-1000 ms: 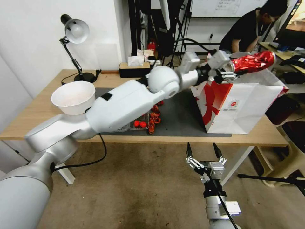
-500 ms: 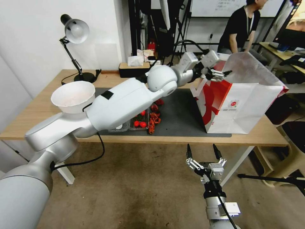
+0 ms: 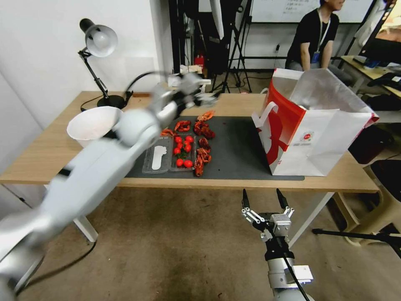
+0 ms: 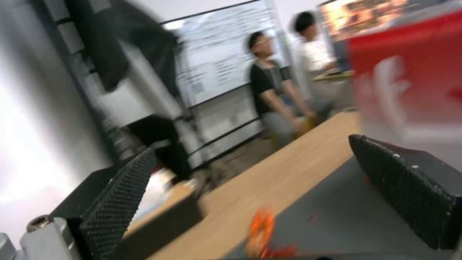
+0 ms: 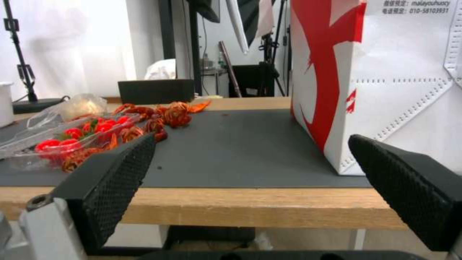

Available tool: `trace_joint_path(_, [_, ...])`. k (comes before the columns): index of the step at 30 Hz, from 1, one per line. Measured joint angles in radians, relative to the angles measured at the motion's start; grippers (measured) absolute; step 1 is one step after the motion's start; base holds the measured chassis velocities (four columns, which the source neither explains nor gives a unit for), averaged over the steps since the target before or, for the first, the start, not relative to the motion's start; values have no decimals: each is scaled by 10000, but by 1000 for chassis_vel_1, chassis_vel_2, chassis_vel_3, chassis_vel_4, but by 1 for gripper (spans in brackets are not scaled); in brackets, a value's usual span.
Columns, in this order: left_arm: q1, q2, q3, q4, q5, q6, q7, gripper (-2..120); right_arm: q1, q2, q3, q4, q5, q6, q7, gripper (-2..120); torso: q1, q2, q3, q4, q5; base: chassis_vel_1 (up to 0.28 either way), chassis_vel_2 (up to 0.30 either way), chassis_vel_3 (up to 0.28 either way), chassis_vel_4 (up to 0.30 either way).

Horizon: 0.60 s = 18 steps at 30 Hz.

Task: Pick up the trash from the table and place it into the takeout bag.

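Note:
The takeout bag [image 3: 317,138], white with red side panels, stands open on the right end of the table [image 3: 46,154]. My left arm stretches, blurred, over the table's back middle. Its gripper [image 3: 210,99] hangs open there with nothing between its fingers, well to the left of the bag. In the left wrist view the gripper [image 4: 252,146] is open above the wood top, with the bag's red panel [image 4: 409,72] beyond it. A small clear bag with a beige lump [image 5: 82,104] lies behind the tomato tray. My right gripper [image 3: 261,193] waits open below the table's front edge.
A clear tray of cherry tomatoes [image 3: 180,152] and scattered red crayfish shells [image 3: 202,156] lie on the dark mat [image 3: 238,154]. A large white bowl [image 3: 95,125] and a desk lamp [image 3: 98,42] stand at the left. A black tissue box [image 5: 156,91] sits at the back.
A second ago my left gripper held a shiny red item over the takeout bag. It then opened empty at the bag's mouth, and the arm has now swung left to the table's back middle.

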<state>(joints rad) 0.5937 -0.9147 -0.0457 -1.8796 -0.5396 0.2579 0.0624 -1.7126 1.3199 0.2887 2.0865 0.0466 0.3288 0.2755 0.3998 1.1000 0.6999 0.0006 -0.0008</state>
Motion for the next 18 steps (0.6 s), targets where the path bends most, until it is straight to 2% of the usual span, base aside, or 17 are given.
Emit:
trace_joint_path(2, [2240, 6, -1554, -804, 583, -523, -509, 100, 2, -6, -29, 26, -15, -26, -2, 100, 0, 0, -1, -3, 9, 0, 0, 0, 0])
trace_joint_path(3, [2240, 6, -1554, -804, 583, -523, -509, 100, 2, -6, -29, 26, -15, -26, -2, 100, 0, 0, -1, -3, 9, 0, 0, 0, 0])
trace_joint_path(6, [4442, -510, -2726, -1550, 1165, -753, -931, 100, -16, 3, -47, 84, -29, -31, -2, 100, 1, 0, -1, -9, 9, 0, 0, 0, 0])
trace_joint_path(7, [4442, -510, -2726, -1550, 1165, -753, -931, 100, -16, 3, -47, 84, -29, -31, -2, 100, 1, 0, -1, -9, 9, 0, 0, 0, 0])
trace_joint_path(10, [6390, -1158, -3829, -2228, 1637, -1114, -1239, 100, -48, 3, -52, 114, -30, -32, -3, 100, 0, 1, -2, -5, 11, 0, 0, 0, 0])
trace_joint_path(11, [6390, -1158, -3829, -2228, 1637, -1114, -1239, 100, -48, 3, -52, 114, -30, -32, -3, 100, 0, 1, -2, -5, 11, 0, 0, 0, 0])
trace_joint_path(13, [7548, -1569, -4442, -2522, 1888, -1503, -1428, 100, -64, 4, -54, 119, -31, -32, -3, 100, 0, 1, -1, -6, 8, 0, 0, 0, 0])
trace_joint_path(15, [8581, -1918, -4809, -2707, 2033, -1775, -1487, 100, -65, 11, -56, 119, -33, -31, -3, 100, 0, 1, 0, -5, 10, 0, 0, 0, 0])
trace_joint_path(16, [8581, -1918, -4809, -2707, 2033, -1775, -1487, 100, -65, 11, -56, 119, -33, -31, -3, 100, 0, 1, 0, -5, 10, 0, 0, 0, 0])
trace_joint_path(18, [9360, -2276, -4973, -2721, 2356, -2236, -1573, 100, -58, 19, -64, 120, -33, -31, -3, 100, -1, 1, -1, -3, 9, 0, 0, 0, 0])
